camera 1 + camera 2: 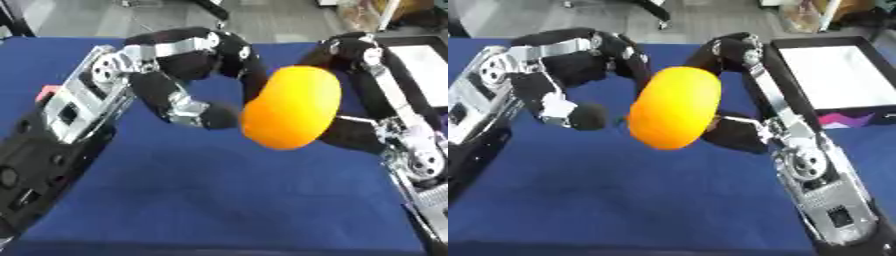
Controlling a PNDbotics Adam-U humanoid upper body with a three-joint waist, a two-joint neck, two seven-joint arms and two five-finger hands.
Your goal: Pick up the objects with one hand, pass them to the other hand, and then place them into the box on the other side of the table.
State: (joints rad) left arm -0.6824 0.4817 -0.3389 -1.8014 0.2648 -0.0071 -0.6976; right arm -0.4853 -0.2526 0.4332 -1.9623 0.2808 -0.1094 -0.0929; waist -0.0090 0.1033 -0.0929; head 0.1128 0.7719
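Between the two hands, above the middle of the blue table [219, 200], an orange mango-shaped object [291, 107] is held up off the cloth. It is flanked by the left hand [197, 107] on its left and the right hand [737, 132] on its right and lower side. The left hand's dark fingers [249, 70] are seen curved over the object's upper left edge, with the thumb tip just beside its lower left; whether the fingers actually touch the object cannot be told. The right hand's fingers [728, 52] are arched over the top right of the object, and the thumb is pressed in behind its lower right, so the object appears to be grasped by that hand.

Much of both palms is hidden behind the object, and the contact points are blurred, but it is the right hand that bears the weight. The box [833, 77], black-walled with a white floor, is seen just beyond the right arm, its far right side cut off by the frame. A small red thing [45, 92] is partly hidden behind the left forearm.

Both forearms are brought in from the lower corners, wrists bent inward, with the hands curled towards each other around the object.
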